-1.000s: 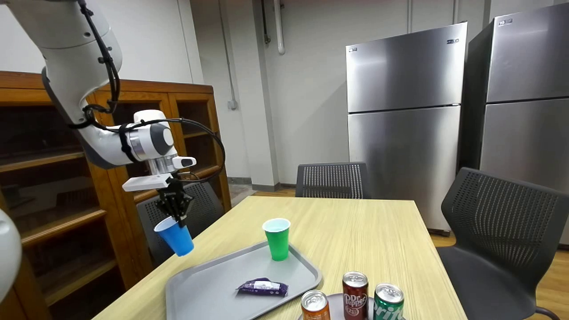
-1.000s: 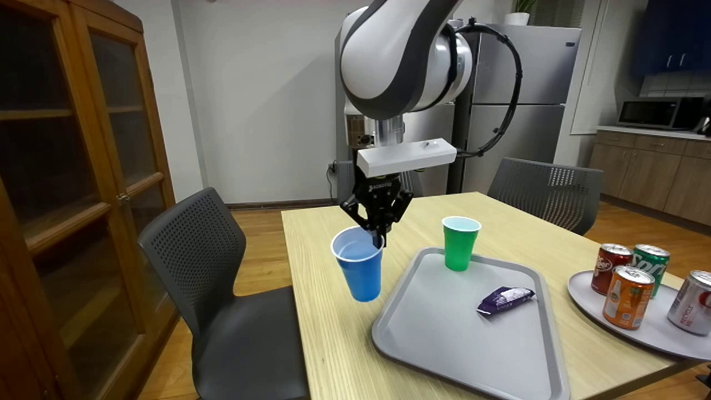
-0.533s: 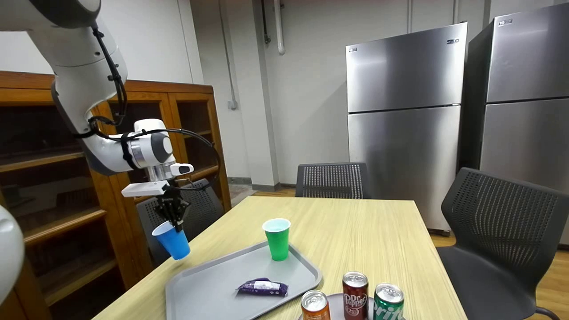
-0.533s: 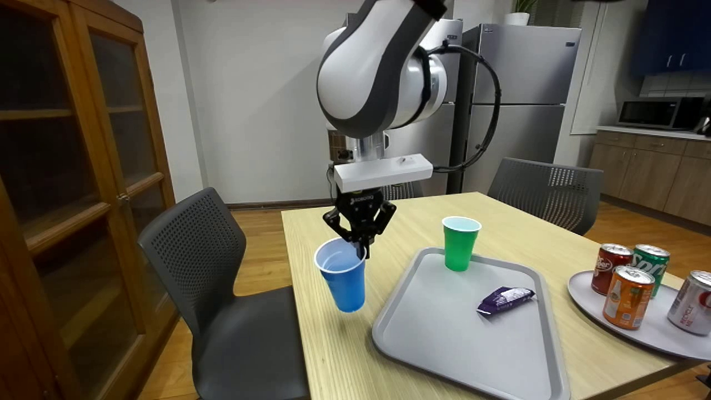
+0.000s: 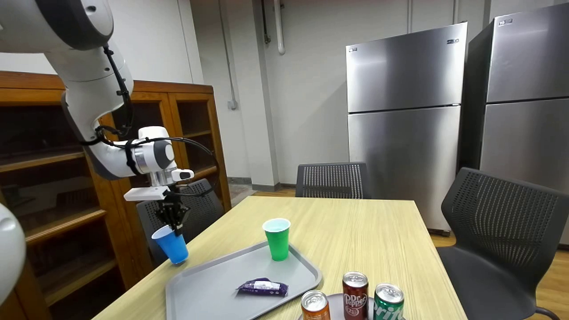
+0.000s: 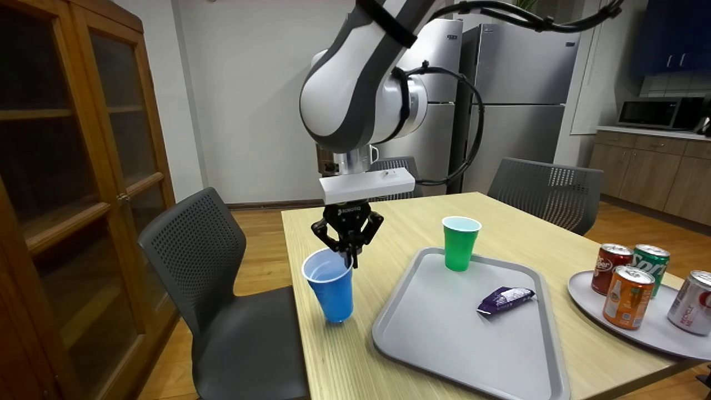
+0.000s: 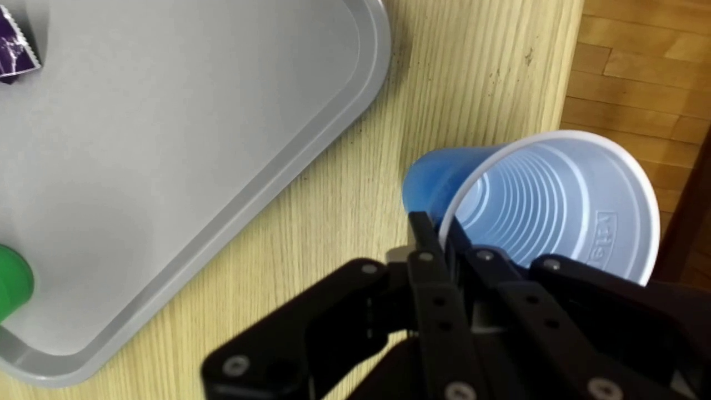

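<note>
My gripper (image 7: 439, 230) is shut on the rim and wall of a blue plastic cup (image 7: 555, 194), one finger inside and one outside. Both exterior views show the gripper (image 5: 178, 230) (image 6: 350, 258) with the cup (image 5: 172, 247) (image 6: 333, 294) hanging tilted from it. The cup's base is very close to the table (image 6: 339, 366) near its edge; I cannot tell whether it touches. The grey tray (image 6: 444, 333) (image 7: 211, 111) lies beside the cup. A green cup (image 6: 460, 247) stands upright on the tray, and a purple wrapped snack (image 6: 504, 300) lies on it.
A round grey plate (image 6: 584, 297) holds several cans, among them an orange can (image 6: 627, 300) and a dark red can (image 6: 610, 269). A dark chair (image 6: 194, 278) stands by the table edge near the cup. A wooden cabinet (image 5: 106, 222) stands behind the arm.
The gripper and the blue cup have moved down, bringing the cup's base close to the table. The cup has stayed in the gripper. The tray, green cup and snack have not moved.
</note>
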Available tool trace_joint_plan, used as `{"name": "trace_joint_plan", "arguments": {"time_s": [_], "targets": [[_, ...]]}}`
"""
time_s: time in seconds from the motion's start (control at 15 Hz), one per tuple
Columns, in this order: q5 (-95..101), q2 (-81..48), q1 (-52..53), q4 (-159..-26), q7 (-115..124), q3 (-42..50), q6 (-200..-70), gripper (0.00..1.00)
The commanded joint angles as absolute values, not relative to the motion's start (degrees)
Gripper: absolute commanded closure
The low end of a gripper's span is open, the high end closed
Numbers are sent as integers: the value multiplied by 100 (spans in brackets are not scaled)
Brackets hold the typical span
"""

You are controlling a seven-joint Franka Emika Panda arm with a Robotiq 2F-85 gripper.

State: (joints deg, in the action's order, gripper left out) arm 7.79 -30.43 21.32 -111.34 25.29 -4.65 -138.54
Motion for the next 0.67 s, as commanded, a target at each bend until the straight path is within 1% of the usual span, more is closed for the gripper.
{"name": "trace_joint_plan", "arguments": {"time_s": [0.0,0.07,0.2,0.47,0.53,0.6], "targets": [[745,-3153,2228,-10855,2660,-420,-13561,63],[747,-3145,2226,-10855,2655,-414,-13557,54],[770,-3063,2215,-10915,2644,-395,-13583,42],[790,-2837,2176,-11055,2620,-353,-13648,9],[785,-2778,2159,-11087,2603,-348,-13651,3],[774,-2690,2128,-11147,2566,-347,-13665,0]]}}
